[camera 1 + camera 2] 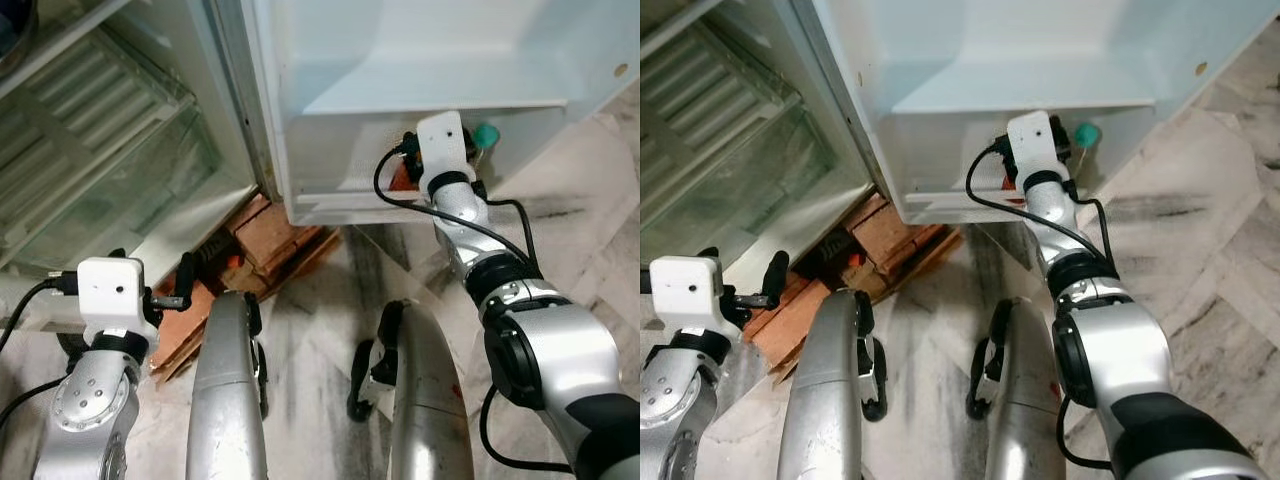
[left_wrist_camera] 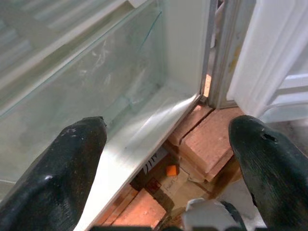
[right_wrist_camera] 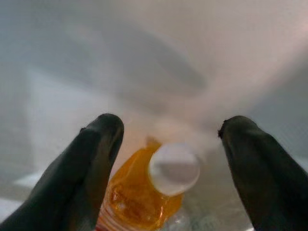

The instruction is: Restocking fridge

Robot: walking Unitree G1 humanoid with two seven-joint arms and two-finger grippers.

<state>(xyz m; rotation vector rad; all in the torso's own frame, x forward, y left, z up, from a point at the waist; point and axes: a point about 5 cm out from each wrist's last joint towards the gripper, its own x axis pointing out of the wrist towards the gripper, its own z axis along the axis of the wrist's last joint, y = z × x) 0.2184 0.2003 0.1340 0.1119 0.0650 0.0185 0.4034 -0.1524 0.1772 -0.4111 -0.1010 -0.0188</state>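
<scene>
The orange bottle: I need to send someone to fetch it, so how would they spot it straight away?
Find the open white fridge door and look into its lowest shelf, where the right gripper reaches in with its fingers spread. The orange bottle stands between them. Its orange contents and white cap set it apart from the green-capped item beside it.

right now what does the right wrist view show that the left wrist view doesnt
The right wrist view shows an orange bottle with a white cap, between the open fingers of the right gripper, against the white door shelf. The left wrist view shows the left gripper open before a glass shelf, with bricks under the fridge. Both share two black fingers spread wide, holding nothing.
</scene>
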